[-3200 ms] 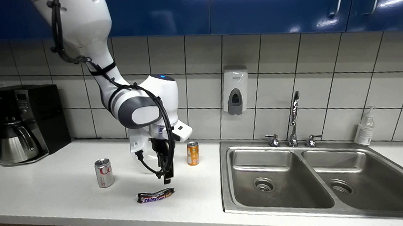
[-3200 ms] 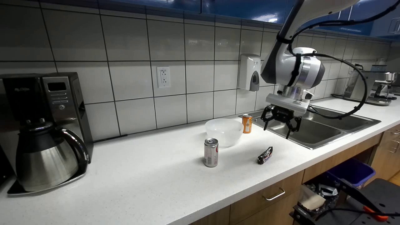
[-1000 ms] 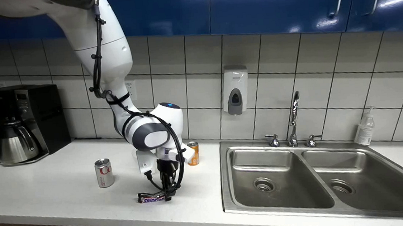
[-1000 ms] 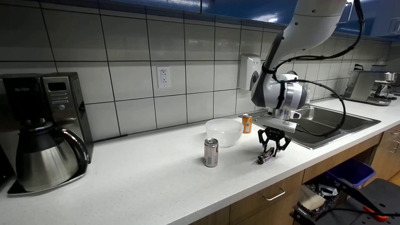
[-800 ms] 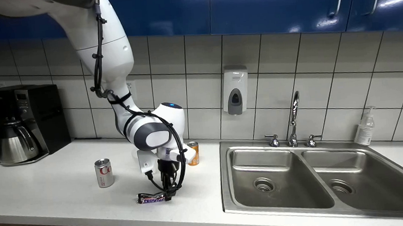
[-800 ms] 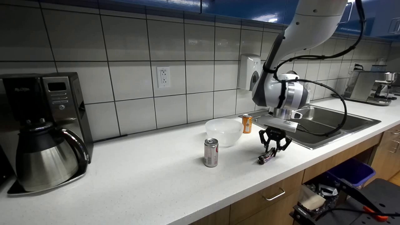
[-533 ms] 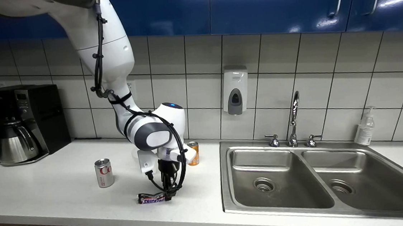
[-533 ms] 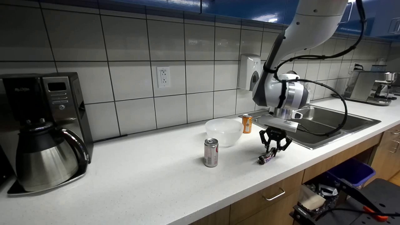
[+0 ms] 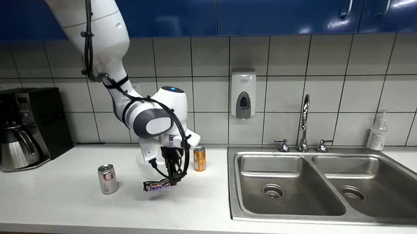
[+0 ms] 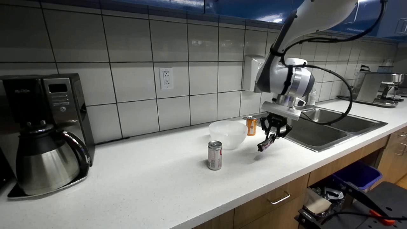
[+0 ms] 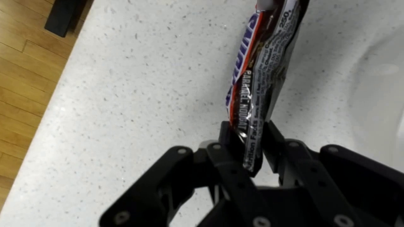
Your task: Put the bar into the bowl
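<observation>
Wrist view: the black two-fingered pincer, low in the frame, grasps one end of a long candy bar in a glossy dark brown wrapper, which reaches the top edge. In an exterior view it hangs above the white speckled table, right of centre, outside the round translucent whitish plastic bowl at mid-frame; a silver-red cylindrical can stands before the bowl.

Both ext. views: glare on cabs, wall dim below, soft shadow under bar. Wrist view: bar glints.
</observation>
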Available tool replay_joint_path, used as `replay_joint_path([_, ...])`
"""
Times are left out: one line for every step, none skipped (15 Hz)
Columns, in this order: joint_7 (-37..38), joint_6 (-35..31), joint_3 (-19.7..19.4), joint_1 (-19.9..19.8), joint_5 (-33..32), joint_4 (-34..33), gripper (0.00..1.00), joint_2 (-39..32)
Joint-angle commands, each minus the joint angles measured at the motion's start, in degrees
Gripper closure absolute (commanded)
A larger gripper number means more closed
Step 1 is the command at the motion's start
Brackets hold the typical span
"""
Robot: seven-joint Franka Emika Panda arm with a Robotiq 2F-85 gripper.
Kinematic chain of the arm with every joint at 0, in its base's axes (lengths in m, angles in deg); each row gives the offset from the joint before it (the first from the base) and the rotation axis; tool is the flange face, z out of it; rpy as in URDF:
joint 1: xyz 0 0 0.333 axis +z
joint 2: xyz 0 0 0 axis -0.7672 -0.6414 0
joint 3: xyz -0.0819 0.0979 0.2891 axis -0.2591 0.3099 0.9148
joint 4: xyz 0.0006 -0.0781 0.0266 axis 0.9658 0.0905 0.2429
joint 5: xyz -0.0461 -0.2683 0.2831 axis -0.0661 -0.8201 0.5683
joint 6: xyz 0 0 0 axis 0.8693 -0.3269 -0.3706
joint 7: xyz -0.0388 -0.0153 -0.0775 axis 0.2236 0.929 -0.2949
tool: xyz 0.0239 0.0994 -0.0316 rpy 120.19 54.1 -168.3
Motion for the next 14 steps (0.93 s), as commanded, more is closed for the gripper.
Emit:
replay_joint_path([-4.63,-2.3,3.36,-2.48,1.99,7.36,0.93,10.32])
replay_joint_path([-5.49,-2.47,3.78,-2.59,2.6,8.39,0.93,12.16])
replay_joint_path([-6.66,-2.55,4.24,-2.8,3.4,9.42,0.93,14.02])
replay_joint_path([-8.15,-2.79,4.49,-2.64,4.65,10.56,0.93,15.88])
replay_joint_path([-9.59,-3.11,4.91,-2.63,5.83,11.6,0.93,17.61])
replay_joint_path([-10.94,-3.73,5.02,-2.34,6.73,12.29,0.93,19.02])
replay_joint_path([-12.13,-4.12,5.13,-2.03,7.54,12.58,0.93,19.99])
replay_joint_path([-13.38,-4.68,5.28,-1.83,8.27,12.47,0.93,20.64])
replay_joint_path([-14.3,-4.84,5.4,-1.69,8.84,12.33,0.93,21.23])
replay_joint_path([-15.29,-4.96,5.54,-1.64,9.46,11.75,0.93,21.52])
replay_joint_path([-16.26,-5.09,5.63,-1.6,10.07,11.25,0.93,21.79])
replay_joint_path([-17.11,-5.01,5.64,-1.52,10.34,10.54,0.93,21.82])
replay_joint_path([-17.81,-5.18,5.73,-1.44,10.73,10.02,0.93,21.88])
replay_joint_path([-18.71,-4.87,5.85,-1.52,11.24,9.1,0.93,21.63])
